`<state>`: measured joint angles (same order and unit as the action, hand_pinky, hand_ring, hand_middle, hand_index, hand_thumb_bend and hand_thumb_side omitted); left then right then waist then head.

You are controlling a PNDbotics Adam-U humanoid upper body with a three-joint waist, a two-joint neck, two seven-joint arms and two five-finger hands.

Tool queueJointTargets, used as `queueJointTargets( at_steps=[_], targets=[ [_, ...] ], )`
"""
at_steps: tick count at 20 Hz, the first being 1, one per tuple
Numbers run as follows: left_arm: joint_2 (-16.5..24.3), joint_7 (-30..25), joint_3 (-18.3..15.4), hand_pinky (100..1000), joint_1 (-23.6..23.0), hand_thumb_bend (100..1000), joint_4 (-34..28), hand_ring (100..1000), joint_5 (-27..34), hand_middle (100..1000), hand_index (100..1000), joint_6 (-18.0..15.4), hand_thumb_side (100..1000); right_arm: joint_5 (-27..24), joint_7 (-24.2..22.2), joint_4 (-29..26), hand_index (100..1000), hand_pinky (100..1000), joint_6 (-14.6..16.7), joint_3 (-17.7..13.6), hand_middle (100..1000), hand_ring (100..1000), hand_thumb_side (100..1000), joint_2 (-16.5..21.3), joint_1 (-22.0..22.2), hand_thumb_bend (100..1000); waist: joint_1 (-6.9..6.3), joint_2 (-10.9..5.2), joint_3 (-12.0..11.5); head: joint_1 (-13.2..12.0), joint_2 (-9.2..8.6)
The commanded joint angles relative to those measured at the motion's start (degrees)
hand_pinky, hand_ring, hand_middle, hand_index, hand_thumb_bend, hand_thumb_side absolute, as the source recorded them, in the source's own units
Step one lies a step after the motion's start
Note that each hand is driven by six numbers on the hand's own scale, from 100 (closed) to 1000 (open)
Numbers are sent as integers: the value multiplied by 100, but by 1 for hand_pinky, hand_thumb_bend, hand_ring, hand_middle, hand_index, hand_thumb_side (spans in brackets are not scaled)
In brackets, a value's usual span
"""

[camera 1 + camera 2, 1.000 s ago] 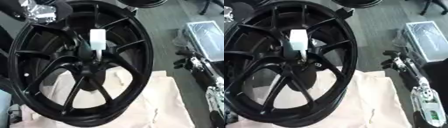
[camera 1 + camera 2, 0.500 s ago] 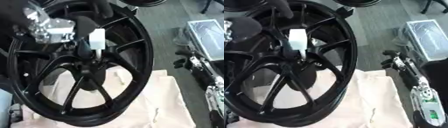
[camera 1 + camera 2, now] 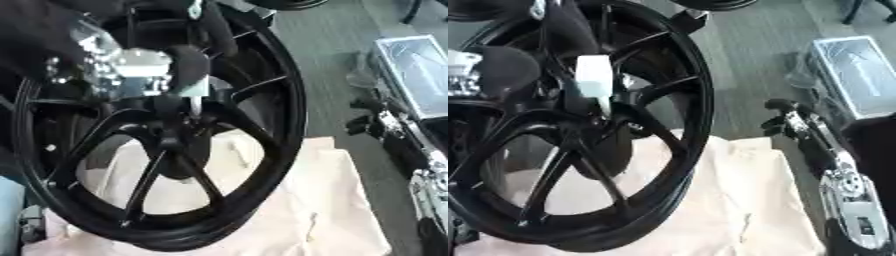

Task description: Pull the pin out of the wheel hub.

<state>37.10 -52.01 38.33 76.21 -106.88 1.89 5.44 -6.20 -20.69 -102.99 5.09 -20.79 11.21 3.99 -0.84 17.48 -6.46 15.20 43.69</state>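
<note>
Here the left robot hand (image 3: 175,67) reaches across the black wheel hub (image 3: 667,165), fingers spread open beside the white pin (image 3: 594,82), grip unclear.

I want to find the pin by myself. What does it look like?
Find the big black wheel standing on the cream cloth. Look at its middle, where the spokes meet. The pin sticks up there: a white block, the only pale part on the dark wheel.

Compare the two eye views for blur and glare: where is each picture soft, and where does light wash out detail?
Left eye view: left hand smeared and glaring silver before the pin. Right eye view: pin shows clearer, wheel rim sharper, plastic box glares.
</note>
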Motion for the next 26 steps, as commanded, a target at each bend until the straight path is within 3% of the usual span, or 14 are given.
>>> queueJointTargets(
  at_steps=[1, 5, 7, 8, 11, 20, 26],
  targets=[
    [-12, 4, -16, 960, 148, 100, 42, 888, -72, 823, 895, -89, 1000, 36, 10, -50, 778, 601, -4, -44, 763, 616, 728, 35, -24, 100, 14, -68, -14, 4, -40],
    [-16, 4, 85, 962, 222, 107, -10, 895, -173, 826, 884, -157, 1000, 46, 22, -42, 778, 600, -17, -49, 763, 615, 731, 33, -27, 100, 3, -69, -32, 8, -45],
    [-3, 4, 134, 963, 274, 148, -58, 898, -407, 828, 881, -224, 955, 52, 21, -40, 777, 601, -23, -50, 762, 615, 732, 32, -27, 100, -1, -68, -42, 7, -39],
    [-4, 4, 155, 962, 290, 196, -52, 900, -550, 830, 878, -266, 834, 56, 20, -39, 777, 601, -25, -51, 762, 614, 734, 30, -25, 100, -1, -68, -44, 6, -38],
    [-52, 4, 177, 959, 335, 255, 58, 901, -1039, 831, 875, -400, 710, 67, 15, -37, 777, 601, -27, -49, 762, 614, 735, 21, -22, 100, 3, -65, -44, 6, -31],
    [-253, 4, 350, 962, 363, 360, 718, 909, -1883, 839, 876, -782, 715, 95, 1, -26, 777, 602, -40, -50, 763, 615, 740, -1, -36, 100, -1, -47, -31, -7, -30],
    [-365, 4, 428, 964, 333, 381, 1140, 911, -2173, 839, 867, -978, 742, 110, -7, -16, 778, 602, -50, -53, 763, 615, 745, -12, -47, 100, -7, -39, -15, -31, -36]
  ],
)
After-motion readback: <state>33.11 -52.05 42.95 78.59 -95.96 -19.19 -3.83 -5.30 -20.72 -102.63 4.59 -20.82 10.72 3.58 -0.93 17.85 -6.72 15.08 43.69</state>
